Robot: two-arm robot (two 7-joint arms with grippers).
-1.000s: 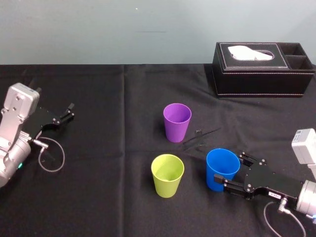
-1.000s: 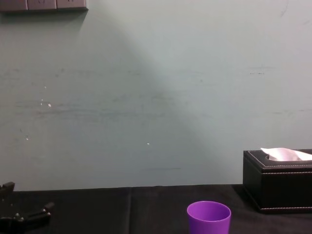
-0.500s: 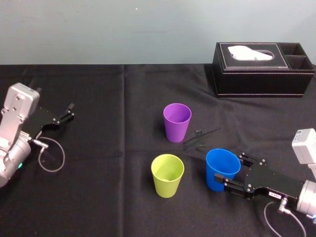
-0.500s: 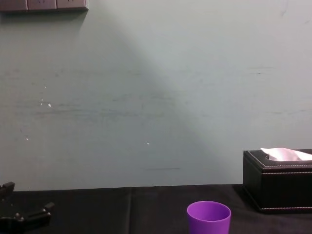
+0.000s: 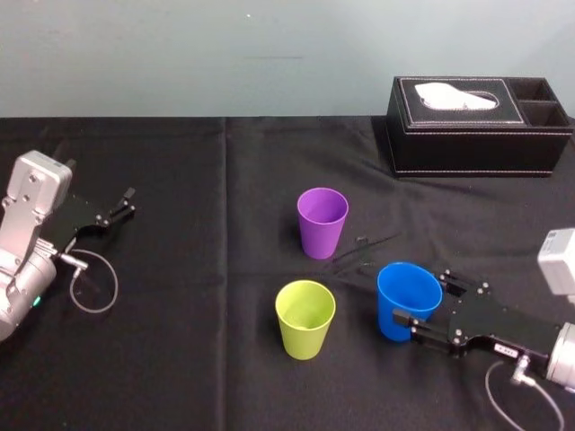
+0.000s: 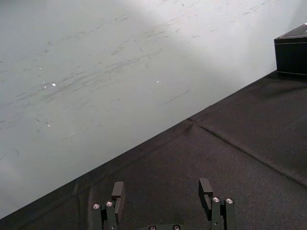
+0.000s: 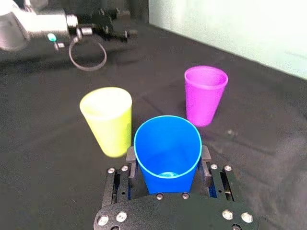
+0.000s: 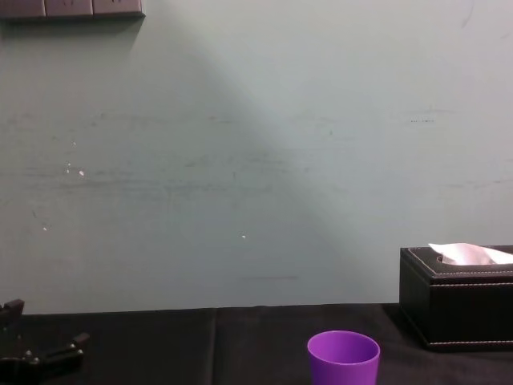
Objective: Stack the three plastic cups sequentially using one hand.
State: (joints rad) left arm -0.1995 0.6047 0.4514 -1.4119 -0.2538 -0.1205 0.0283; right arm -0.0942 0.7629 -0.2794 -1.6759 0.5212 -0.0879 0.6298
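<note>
My right gripper (image 5: 420,302) is shut on the blue cup (image 5: 409,301), one finger on each side of its wall. The right wrist view shows the blue cup (image 7: 167,153) between the fingers (image 7: 205,158), leaning slightly. The yellow-green cup (image 5: 305,318) stands upright just left of it, a small gap apart. Behind both stands the purple cup (image 5: 322,222), upright and open-side up; it is also in the chest view (image 8: 343,358). My left gripper (image 5: 124,203) rests open at the far left of the table, its fingers (image 6: 117,191) apart around nothing.
A black tissue box (image 5: 476,126) with a white tissue sits at the back right. A black cloth (image 5: 198,341) covers the table. A loose cable loop (image 5: 94,287) lies by the left arm.
The right gripper has risen slightly with the blue cup. The left arm has not moved.
</note>
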